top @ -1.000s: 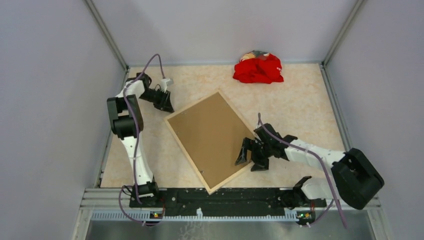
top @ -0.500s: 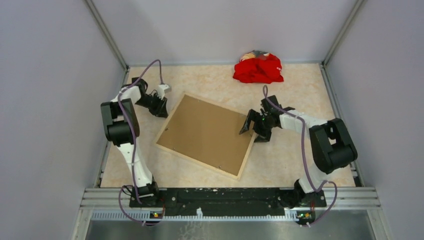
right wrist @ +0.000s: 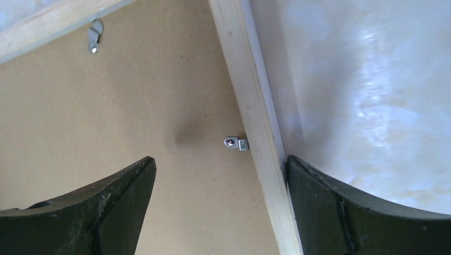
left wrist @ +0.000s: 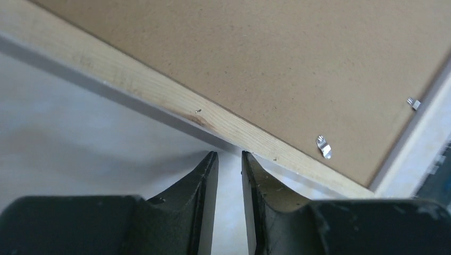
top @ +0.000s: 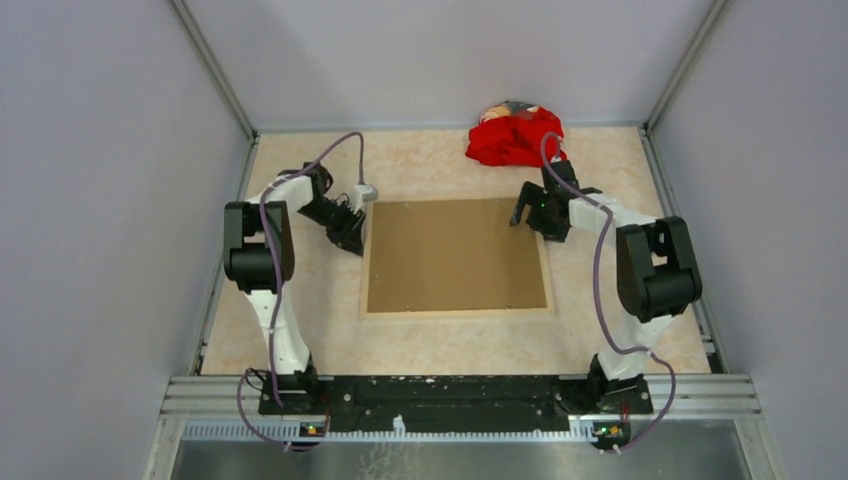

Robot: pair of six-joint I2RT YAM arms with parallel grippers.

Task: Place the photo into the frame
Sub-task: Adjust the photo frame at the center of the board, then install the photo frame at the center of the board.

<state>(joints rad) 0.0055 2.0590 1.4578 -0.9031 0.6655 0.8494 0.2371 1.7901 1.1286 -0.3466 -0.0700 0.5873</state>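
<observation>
The frame [top: 455, 311] lies face down mid-table, square to the table edges, its light wood back up and a brown backing board [top: 455, 255] set in it. The photo is not in view. My left gripper [top: 352, 238] sits just outside the frame's left rail [left wrist: 159, 93] near the rail's middle. Its jaws stand a narrow gap apart with nothing between them, and the tips [left wrist: 230, 155] touch the rail's outer edge. My right gripper [top: 533, 215] is wide open at the far right corner and straddles the right rail [right wrist: 250, 95]. One finger [right wrist: 122, 196] is over the board, the other against the rail's outer side.
A crumpled red cloth [top: 516, 137] lies at the back of the table, just beyond the right gripper. Small metal turn clips [right wrist: 235, 143] [left wrist: 323, 147] hold the board to the rails. Grey walls close in the table on three sides.
The frame has swung from a diagonal lie to square with the table. The right gripper travelled from the near right to the far right corner. The left gripper shifted toward the near side along the left rail.
</observation>
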